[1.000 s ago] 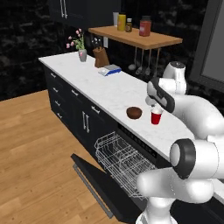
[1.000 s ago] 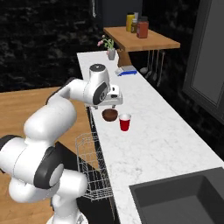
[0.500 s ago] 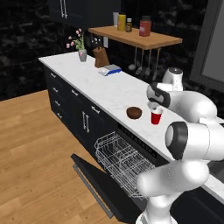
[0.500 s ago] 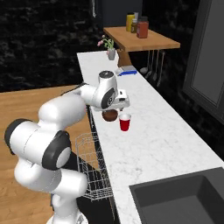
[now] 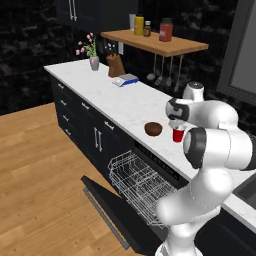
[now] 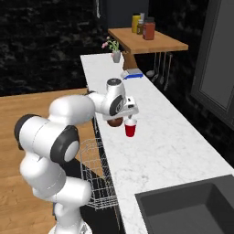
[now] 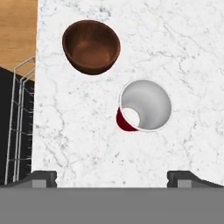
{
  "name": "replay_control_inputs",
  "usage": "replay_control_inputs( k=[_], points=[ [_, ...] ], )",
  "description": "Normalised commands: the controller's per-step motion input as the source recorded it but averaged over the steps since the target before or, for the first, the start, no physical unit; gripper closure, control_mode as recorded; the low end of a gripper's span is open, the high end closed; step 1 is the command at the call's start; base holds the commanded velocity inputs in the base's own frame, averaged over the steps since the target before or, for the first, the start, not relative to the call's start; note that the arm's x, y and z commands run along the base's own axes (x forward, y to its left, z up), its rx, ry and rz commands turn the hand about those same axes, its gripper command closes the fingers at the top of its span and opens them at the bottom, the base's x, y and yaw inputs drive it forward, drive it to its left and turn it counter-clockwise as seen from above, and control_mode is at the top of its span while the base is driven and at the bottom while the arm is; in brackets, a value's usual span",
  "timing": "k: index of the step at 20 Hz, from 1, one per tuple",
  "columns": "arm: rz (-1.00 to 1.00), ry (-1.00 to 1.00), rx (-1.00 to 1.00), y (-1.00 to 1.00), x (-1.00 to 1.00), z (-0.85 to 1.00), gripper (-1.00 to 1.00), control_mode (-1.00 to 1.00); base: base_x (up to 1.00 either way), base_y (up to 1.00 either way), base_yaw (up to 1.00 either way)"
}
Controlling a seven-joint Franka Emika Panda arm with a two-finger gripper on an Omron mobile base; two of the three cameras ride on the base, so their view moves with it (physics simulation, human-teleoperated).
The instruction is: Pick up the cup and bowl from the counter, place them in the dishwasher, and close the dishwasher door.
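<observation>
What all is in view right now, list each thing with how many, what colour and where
cup: 1, red with white inside, upright on the counter, below the hand
bowl: 1, dark reddish-brown, on the counter beside the cup, apart from it
counter: 1, white marble with grey veins, over black cabinets
dishwasher: 1, black, under the counter, white wire rack pulled out
dishwasher door: 1, black, dropped open toward the floor
wall shelf: 1, wooden, above the counter, carrying jars
flower vase: 1, grey with pink flowers, far end of the counter
knife block: 1, brown, next to the vase
sink: 1, dark, near end of the counter
fingers: 2, dark, spread wide above the cup, holding nothing
</observation>
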Motion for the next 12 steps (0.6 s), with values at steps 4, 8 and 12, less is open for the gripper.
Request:
replay_control_inputs(
  k=[4, 8, 12],
  points=[
    [0.02, 0.01, -0.09, 0.0, 0.23, -0.29, -1.0, -1.0, 0.0, 0.0, 0.0],
    [0.01, 0.02, -0.08, 0.0, 0.31, -0.29, -1.0, -1.0, 0.0, 0.0, 0.0],
    [0.01, 0.03, -0.06, 0.0, 0.36, -0.27, -1.0, -1.0, 0.0, 0.0, 0.0]
  ],
)
